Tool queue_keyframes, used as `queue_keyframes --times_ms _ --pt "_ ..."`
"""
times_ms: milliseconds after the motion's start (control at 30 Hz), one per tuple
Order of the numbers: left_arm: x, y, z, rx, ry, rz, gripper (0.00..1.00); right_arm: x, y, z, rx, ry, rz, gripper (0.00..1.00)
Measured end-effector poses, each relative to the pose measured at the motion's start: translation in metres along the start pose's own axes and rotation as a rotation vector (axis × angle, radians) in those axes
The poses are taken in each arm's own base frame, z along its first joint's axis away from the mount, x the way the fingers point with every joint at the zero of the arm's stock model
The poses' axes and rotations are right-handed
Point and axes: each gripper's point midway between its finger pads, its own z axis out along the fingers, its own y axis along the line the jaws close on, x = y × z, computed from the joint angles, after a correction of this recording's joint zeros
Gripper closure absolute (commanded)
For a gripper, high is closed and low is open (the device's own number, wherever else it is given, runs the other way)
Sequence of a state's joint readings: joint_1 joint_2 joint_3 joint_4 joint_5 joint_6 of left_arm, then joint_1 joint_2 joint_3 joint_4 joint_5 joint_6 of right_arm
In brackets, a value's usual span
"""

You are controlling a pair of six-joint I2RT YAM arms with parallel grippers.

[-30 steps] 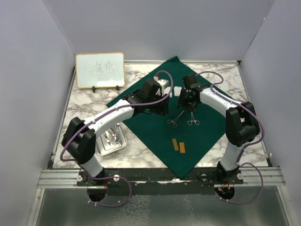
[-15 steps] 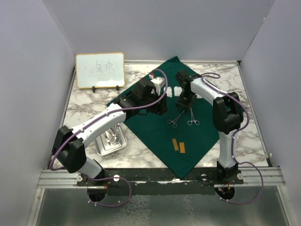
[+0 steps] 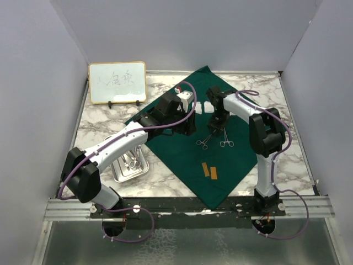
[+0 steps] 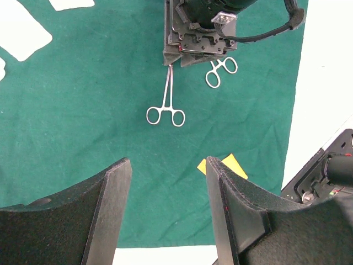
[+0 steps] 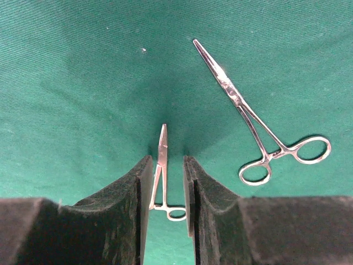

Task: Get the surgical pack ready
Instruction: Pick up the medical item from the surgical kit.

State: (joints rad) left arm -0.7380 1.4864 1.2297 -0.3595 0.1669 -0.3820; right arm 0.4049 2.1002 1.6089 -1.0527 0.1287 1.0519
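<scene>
Forceps (image 5: 163, 143) near centre of green drape (image 5: 83, 83), long axis parallel to and between narrowly parted fingers of right gripper (image 5: 166, 161), not yet pinched; left gripper (image 4: 168, 163), spread wide, hangs over the drape.

The left arm (image 3: 127, 138) reaches forward, and the left gripper (image 4: 168, 165) slants down with its jaws wide apart. The right gripper (image 5: 167, 163) points straight down, jaws narrowly parted.

Overhead: high behind the arm bases (image 3: 116, 207), looking down across the whole tabletop (image 3: 99, 127). Left wrist: well up, facing down onto green cloth (image 4: 83, 110). Right wrist: very close above it. Shared by all: steel clamps (image 4: 167, 88).
</scene>
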Motion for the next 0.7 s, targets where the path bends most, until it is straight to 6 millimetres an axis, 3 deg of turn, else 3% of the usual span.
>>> queue_keyframes --times_ms 700 --pt "-0.0021 -0.0010 -0.0026 0.004 -0.012 0.007 0.40 0.0008 0.0051 0.0068 0.008 0.014 0.056 0.80"
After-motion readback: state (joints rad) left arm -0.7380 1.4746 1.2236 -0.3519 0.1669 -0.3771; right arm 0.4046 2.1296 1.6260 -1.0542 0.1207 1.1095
